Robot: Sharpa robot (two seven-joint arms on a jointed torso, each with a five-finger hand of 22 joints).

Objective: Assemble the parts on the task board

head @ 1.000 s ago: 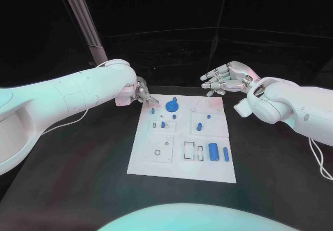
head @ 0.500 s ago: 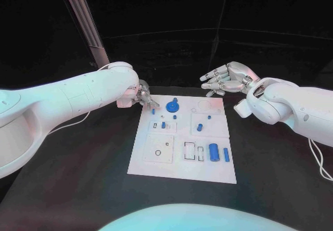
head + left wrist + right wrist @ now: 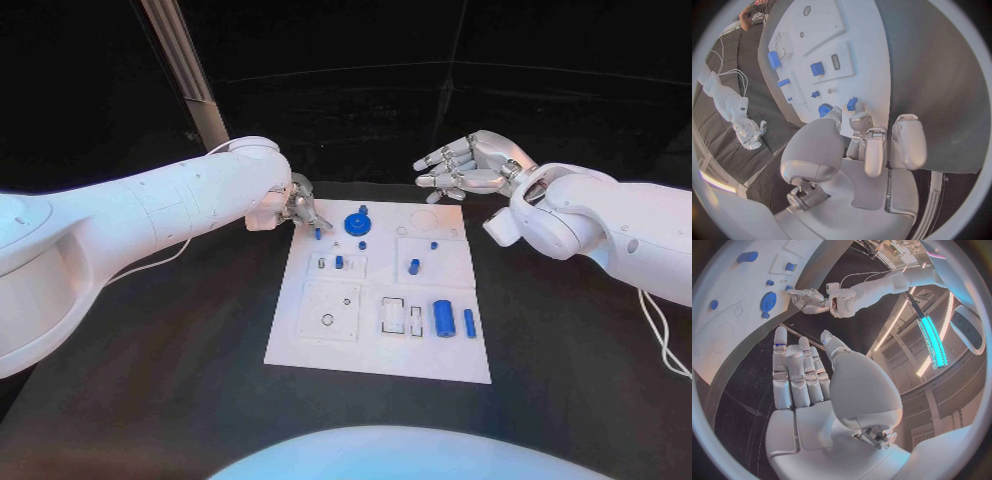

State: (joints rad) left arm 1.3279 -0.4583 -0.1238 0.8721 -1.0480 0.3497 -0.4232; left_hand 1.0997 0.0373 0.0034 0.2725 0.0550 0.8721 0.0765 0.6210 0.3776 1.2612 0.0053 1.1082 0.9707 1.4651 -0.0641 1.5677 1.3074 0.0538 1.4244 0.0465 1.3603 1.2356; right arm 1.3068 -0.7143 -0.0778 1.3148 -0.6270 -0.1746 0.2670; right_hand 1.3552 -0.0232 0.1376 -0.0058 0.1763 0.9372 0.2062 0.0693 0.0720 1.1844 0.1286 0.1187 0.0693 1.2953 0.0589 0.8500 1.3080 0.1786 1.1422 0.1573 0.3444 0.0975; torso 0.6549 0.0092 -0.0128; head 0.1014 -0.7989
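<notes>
The left hand (image 3: 299, 207) hovers at the task board's (image 3: 335, 340) far left corner, fingers curled together holding nothing I can see, probably lining up on the small blue peg (image 3: 317, 230) there. The right hand (image 3: 469, 165) waits spread and empty beyond the board's far edge, out of the way.

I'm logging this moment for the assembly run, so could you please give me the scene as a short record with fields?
Surface: black table
Task board: white plate in the middle of the table
Parts: small blue pieces on the board, among them a round blue part near the far edge and a blue cylinder lying near the right side
Left hand: left hand at the board's far left corner, fingertips over the board near a small blue part; whether it holds anything cannot be told
Right hand: right hand raised beyond the board's far right corner, fingers apart, holding nothing
</notes>
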